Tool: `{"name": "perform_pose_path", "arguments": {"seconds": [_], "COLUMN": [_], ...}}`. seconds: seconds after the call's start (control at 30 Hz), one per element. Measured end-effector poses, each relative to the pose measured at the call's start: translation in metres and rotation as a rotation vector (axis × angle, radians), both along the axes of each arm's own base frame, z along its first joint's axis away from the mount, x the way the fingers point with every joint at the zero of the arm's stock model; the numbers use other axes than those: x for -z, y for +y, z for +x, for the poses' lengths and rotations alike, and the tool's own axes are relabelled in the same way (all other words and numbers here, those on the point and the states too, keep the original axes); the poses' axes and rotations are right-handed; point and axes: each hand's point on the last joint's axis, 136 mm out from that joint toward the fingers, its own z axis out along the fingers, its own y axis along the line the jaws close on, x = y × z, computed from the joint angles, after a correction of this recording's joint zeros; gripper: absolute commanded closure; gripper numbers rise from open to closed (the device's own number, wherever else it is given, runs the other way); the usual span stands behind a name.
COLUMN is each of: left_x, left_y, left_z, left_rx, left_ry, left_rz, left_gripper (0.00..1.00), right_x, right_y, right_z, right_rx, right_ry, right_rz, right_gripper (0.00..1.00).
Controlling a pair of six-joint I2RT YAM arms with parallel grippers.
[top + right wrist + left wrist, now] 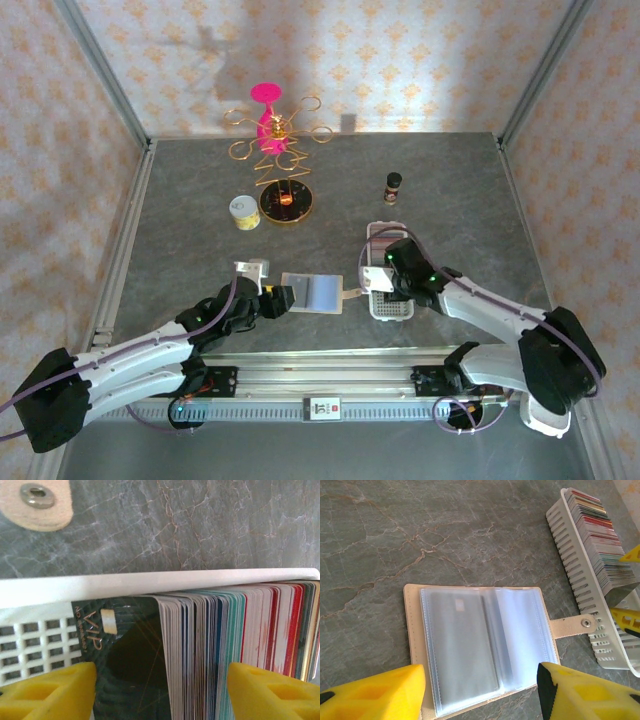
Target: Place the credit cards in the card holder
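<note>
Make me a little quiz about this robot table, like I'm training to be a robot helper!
1. True or false: the card holder lies open on the table.
2. Where does the row of credit cards stand? A) in the white tray B) in a blue bowl C) in a drawer
3. Fill in: the dark front card reads "___".
Key: 1 true; 2 A; 3 VIP.
</note>
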Motion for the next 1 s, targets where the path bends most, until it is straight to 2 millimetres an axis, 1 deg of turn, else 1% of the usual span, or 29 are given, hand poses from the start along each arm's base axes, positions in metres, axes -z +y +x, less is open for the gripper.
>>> {"name": "perform_pose_path", "arguments": {"seconds": [0.2, 0.27, 0.4, 0.63, 0.77, 0.97, 1.0], "left_x": [0.002, 0.001, 0.002, 0.006, 0.006, 0.005, 0.006], "left_y": [0.0, 0.0, 0.0, -0.002, -0.003, -0.005, -0.004], "left_z": [0.0, 0.0, 0.0, 0.0, -0.001, -0.001, -0.001], "left_rx": [0.0, 0.0, 0.0, 0.003, 0.007, 0.005, 0.005], "left_ry": [0.001, 0.001, 0.001, 0.014, 0.02, 0.025, 0.027], "left_rz": [0.001, -0.001, 0.0, 0.001, -0.006, -0.02, -0.017], "left_gripper": [0.38, 0.38, 0.39, 0.4, 0.4, 0.4, 0.4], "right_x": [-0.001, -0.003, -0.01, -0.018, -0.02, -0.022, -0.022], "right_y": [0.002, 0.002, 0.002, 0.003, 0.003, 0.002, 0.002], "right_z": [0.002, 0.002, 0.001, 0.002, 0.003, 0.002, 0.002], "right_rx": [-0.014, -0.017, -0.021, -0.022, -0.023, -0.023, -0.023], "right_ry": [-0.009, -0.014, -0.031, -0.055, -0.06, -0.065, -0.066], "right_rz": [-0.004, 0.0, 0.013, 0.028, 0.031, 0.031, 0.03], "right_gripper": [0.53, 0.54, 0.59, 0.61, 0.69, 0.76, 0.79]}}
